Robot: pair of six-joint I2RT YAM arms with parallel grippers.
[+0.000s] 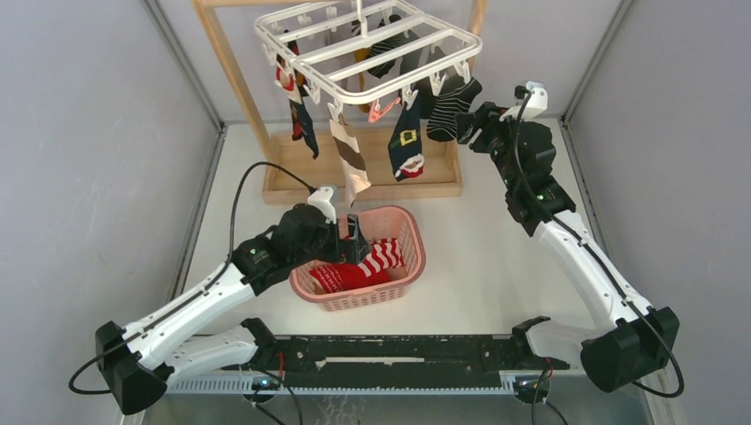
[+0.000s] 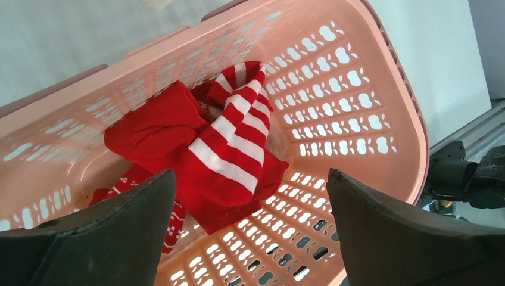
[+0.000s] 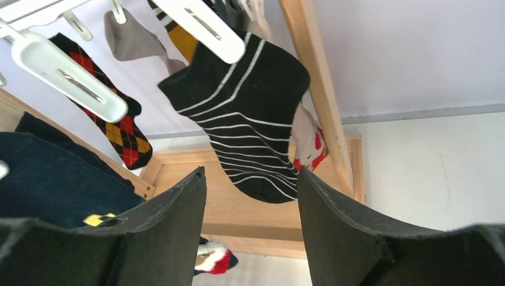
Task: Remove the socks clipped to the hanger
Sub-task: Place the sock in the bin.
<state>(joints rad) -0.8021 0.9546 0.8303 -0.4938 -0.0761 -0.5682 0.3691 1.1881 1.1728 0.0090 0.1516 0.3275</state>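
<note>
Pink basket (image 1: 372,299) sits mid-table (image 1: 496,257), white surface. Wooden stand (image 1: 235,80) just behind it, base flat at the far edge.

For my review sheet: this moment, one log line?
left hand: open over pink plastic basket, red socks inside | right hand: open, facing clipped black white-striped sock

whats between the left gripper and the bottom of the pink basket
Red socks, one white-striped on top, lie heaped in the pink basket, on its floor, below the open left gripper. The left wrist view shows this.
</note>
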